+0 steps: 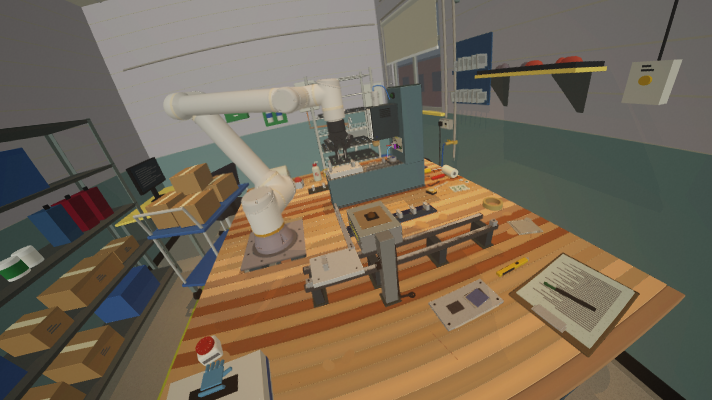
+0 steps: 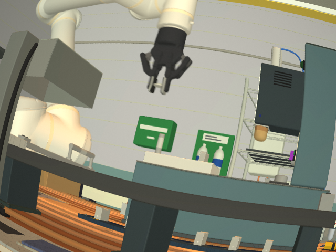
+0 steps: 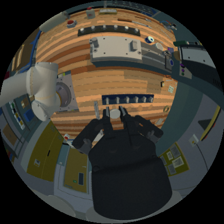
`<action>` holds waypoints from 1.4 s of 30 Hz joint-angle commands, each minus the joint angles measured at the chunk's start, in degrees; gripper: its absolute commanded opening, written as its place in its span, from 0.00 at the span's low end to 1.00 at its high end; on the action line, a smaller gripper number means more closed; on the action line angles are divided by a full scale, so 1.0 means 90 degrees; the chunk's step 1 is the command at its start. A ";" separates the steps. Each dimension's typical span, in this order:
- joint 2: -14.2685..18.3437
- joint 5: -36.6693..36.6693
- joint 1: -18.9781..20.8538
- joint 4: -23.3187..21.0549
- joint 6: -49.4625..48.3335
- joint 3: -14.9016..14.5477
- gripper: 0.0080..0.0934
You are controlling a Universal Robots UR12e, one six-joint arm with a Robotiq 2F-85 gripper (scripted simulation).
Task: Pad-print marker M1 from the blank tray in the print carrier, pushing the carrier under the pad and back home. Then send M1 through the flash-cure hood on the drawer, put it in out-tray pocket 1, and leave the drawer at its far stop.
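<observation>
Marker M1 [image 2: 156, 84], a small pale disc seen edge-on, hangs high above the pad-printer's white print carrier [image 2: 179, 162], which sits on the teal base [image 1: 375, 180] with a short peg standing at its left end. The tan print pad [image 2: 260, 133] hangs under the dark print head [image 2: 281, 100] at the right of the base. Nearer me, the grey flash-cure hood [image 1: 375, 222] straddles the long drawer rails, and the drawer plate [image 1: 334, 266] rests at their near end. A dark out-tray strip [image 3: 127, 99] with several pockets lies on the bench below. My gripper [image 2: 156, 86] is closed around M1 [image 3: 114, 113].
The printer's tall teal column [image 2: 316, 116] and print head stand to the right of my gripper. A wire rack [image 2: 267, 152] stands behind the printer. My arm's base [image 1: 272, 235] is bolted to the bench's left side. A clipboard [image 1: 572, 297] and a sample plate [image 1: 465, 302] lie near the front edge.
</observation>
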 commanded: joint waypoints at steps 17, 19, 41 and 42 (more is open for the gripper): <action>-0.0433 0.0000 -0.4652 0.0257 -0.4647 0.0178 0.00; -0.0316 0.0000 -0.5033 0.0187 -0.5030 0.0132 0.00; 0.0679 0.0001 -0.6614 -0.0342 -0.6619 -0.0344 0.00; 0.0684 0.0001 -0.6620 -0.0345 -0.6624 -0.0347 0.00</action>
